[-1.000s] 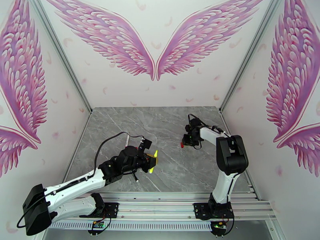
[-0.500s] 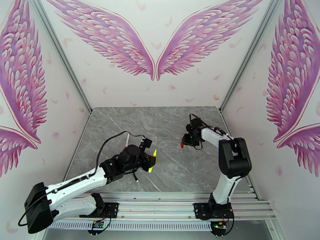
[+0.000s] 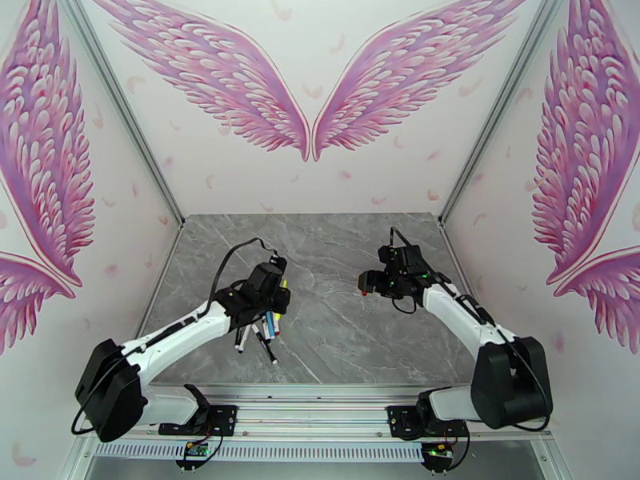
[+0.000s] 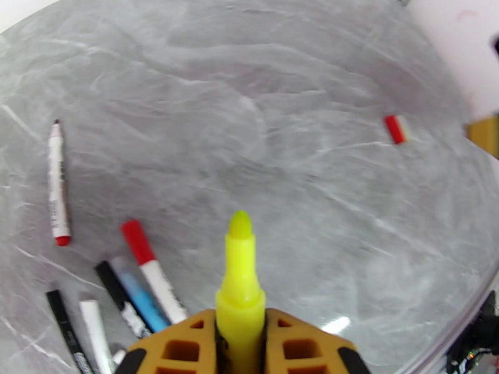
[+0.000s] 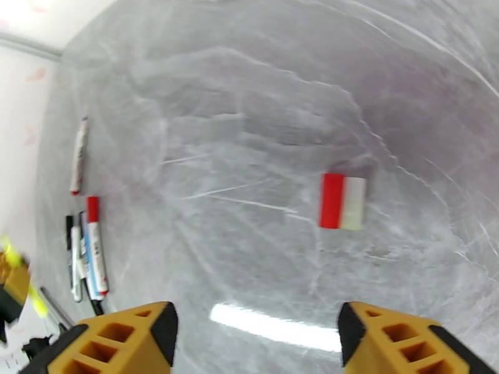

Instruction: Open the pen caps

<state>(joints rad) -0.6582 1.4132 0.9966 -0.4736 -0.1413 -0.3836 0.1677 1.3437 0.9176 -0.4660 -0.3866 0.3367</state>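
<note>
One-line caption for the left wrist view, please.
The left hand grips an uncapped yellow highlighter, tip forward, over the grey table; more pens lie lower left, a red cap and a pale one far right.

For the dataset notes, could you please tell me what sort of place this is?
Most likely a robot test booth: a grey marble-look table boxed in by walls printed with pink wings, with a left arm and right arm bolted to a metal rail.

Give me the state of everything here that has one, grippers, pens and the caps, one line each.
left gripper: shut on the yellow highlighter
right gripper: open, empty
yellow highlighter: uncapped, tip bare
red and pale caps: off, loose on the table
lone white pen: lying apart, tip looks bare
red-capped pen: capped, in the cluster
</note>
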